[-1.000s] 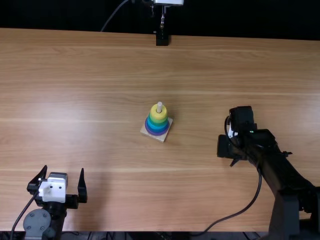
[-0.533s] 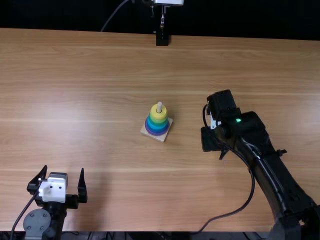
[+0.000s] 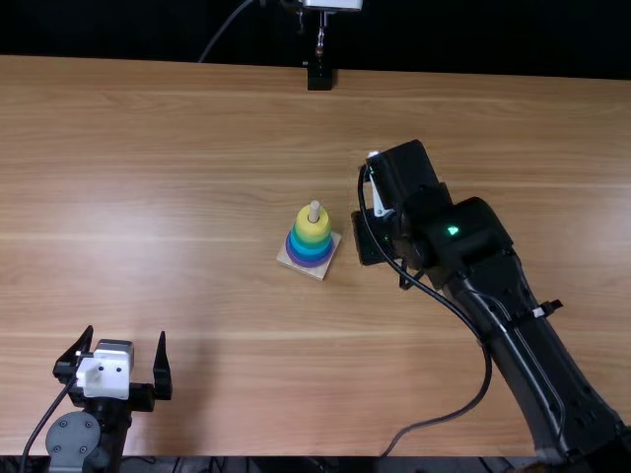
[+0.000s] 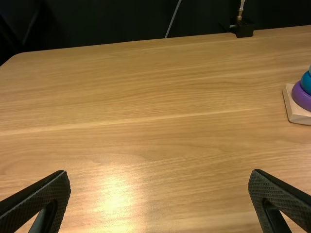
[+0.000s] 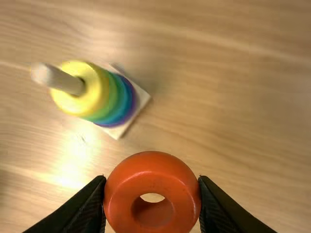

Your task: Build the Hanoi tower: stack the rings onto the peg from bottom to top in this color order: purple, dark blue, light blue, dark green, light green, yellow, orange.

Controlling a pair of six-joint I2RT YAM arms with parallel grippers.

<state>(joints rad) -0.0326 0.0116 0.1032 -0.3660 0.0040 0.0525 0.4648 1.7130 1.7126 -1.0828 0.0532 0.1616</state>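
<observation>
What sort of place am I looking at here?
Probably a robotics lab or test bench: two black mechanical arms, the left arm and the right arm, come in over a bare-wood table, and a child's stacking toy sits between them like a practice piece.

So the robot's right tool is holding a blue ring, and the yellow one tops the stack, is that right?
Not quite: the right tool holds an orange ring, as the right wrist view shows. The yellow ring does top the stack.
</observation>
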